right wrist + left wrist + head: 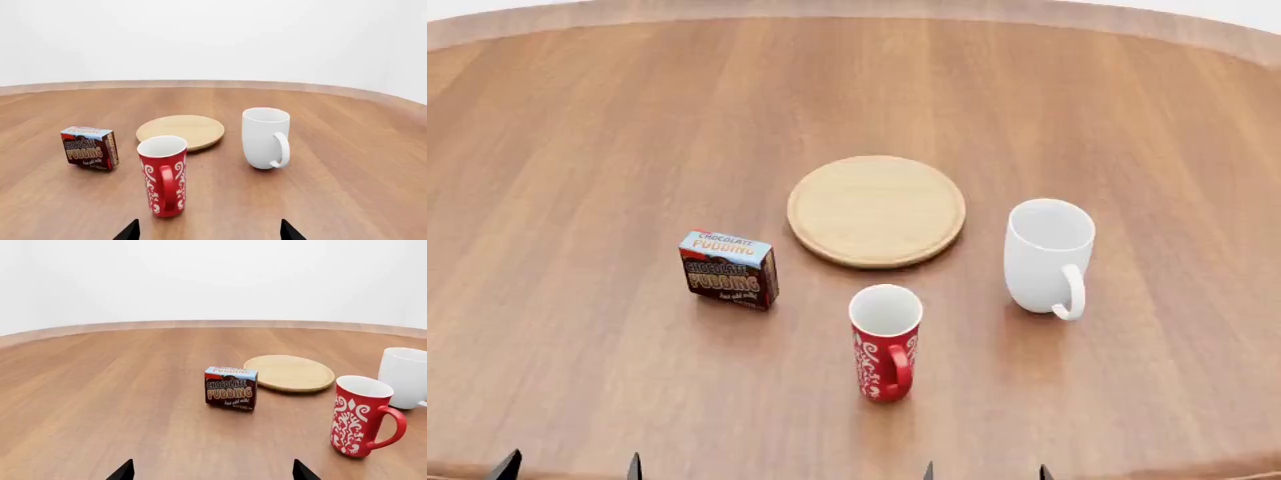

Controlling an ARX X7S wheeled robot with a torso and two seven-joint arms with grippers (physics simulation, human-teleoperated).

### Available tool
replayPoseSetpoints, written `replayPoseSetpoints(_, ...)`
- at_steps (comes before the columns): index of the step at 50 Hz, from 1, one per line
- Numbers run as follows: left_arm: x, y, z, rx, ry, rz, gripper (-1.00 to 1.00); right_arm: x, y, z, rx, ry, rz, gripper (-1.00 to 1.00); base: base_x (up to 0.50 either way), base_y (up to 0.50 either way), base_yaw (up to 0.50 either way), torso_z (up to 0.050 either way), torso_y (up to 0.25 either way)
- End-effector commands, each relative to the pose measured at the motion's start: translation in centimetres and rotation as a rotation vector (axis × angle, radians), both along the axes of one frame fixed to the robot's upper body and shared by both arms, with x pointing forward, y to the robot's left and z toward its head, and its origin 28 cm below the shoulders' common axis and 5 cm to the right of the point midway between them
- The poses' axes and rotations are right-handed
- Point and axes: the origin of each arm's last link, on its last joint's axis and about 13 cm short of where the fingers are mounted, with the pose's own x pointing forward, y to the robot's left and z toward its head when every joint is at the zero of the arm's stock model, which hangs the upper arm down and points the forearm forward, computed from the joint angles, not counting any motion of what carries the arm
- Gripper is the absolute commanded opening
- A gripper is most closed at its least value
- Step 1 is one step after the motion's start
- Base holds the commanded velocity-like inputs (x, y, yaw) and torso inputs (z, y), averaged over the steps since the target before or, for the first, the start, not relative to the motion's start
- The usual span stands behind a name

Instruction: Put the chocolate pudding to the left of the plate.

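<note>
The chocolate pudding [730, 269] is a small dark brown carton with a light blue top, standing upright on the wooden table, to the left of and nearer than the plate [877, 210]. The plate is a flat round light-wood disc. The left wrist view shows the pudding [231, 388] and the plate [289, 372] ahead of my left gripper [212, 474], which is open and holds nothing. My right gripper [209, 232] is open too, with the pudding [89, 147] and the plate [180, 131] far ahead of it. In the head view both grippers [567, 468] [985, 472] show only as fingertips at the near table edge.
A red patterned mug [884, 342] stands in front of the plate, close ahead of the right gripper. A white mug [1049, 256] stands to the right of the plate, handle toward me. The round table's [587, 130] far edge curves behind them.
</note>
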Motion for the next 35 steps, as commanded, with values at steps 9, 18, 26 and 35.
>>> replayPoseSetpoints(9, 0.08, 0.08, 0.02, 0.005, -0.001, 0.002, 1.0, -0.04, -0.09, 0.02, -0.011, 0.012, -0.016, 1.0, 0.0, 0.0, 0.0, 0.0, 0.0)
replayPoseSetpoints(18, 0.06, 0.01, -0.01, 0.005, -0.001, -0.003, 1.0, 0.02, 0.0, -0.05, -0.05, 0.015, -0.032, 1.0, 0.0, 0.02, 0.0, 0.0, 0.0)
replayPoseSetpoints(26, -0.08, -0.02, 0.17, 0.005, -0.003, -0.005, 1.0, -0.01, 0.0, -0.01, -0.032, 0.021, -0.022, 1.0, 0.0, 0.45, 0.0, 0.0, 0.0)
replayPoseSetpoints(35, -0.03, -0.04, -0.07, 0.007, -0.001, -0.008, 1.0, 0.01, 0.05, -0.12, -0.027, 0.022, -0.009, 1.0, 0.0, 0.5, 0.0, 0.0, 0.0)
